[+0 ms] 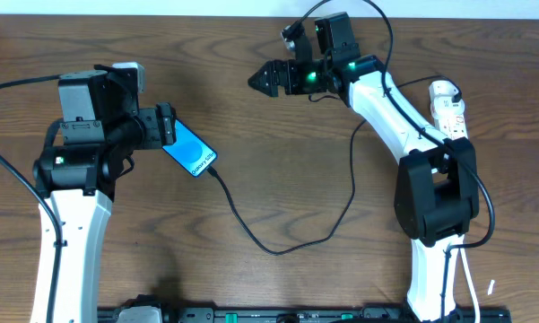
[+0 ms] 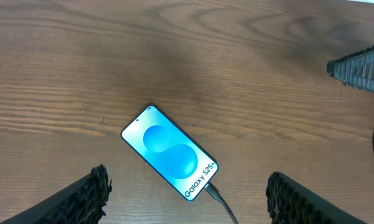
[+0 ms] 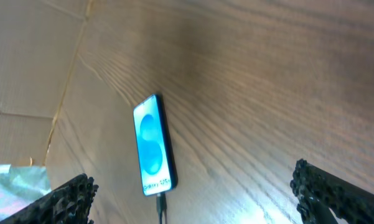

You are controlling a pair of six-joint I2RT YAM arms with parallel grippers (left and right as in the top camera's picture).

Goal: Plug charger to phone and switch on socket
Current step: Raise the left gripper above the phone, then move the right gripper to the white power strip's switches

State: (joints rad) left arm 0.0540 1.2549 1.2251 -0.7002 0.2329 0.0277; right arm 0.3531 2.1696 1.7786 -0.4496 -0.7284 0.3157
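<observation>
One of the two jobs looks done. The long, thin black charger cable (image 1: 278,247) has its small plug tip in the bottom end of the small flat phone with the bright blue screen (image 1: 191,151). The left wrist view shows the tip sitting right in the phone's short edge. The phone lies flat on the brown wooden tabletop (image 1: 251,36), in its left half, about midway between the far edge and the near edge. The cable runs from it in a big loose curve toward the right side.

One job is left: the switch. The narrow white power strip with red marks (image 1: 448,106) lies close to the right edge of the tabletop, and the right arm covers part of it (so its switch cannot be seen, and nobody can tell if it is on or off). No arm is touching it.

The left gripper (image 1: 166,126) hangs high over the phone with its two black fingers spread wide. It holds nothing. The right gripper (image 1: 258,81) is up in the air near the far edge, around the middle, also spread wide and empty. It points away from the power strip, so it would need to turn back that way to press the switch.
</observation>
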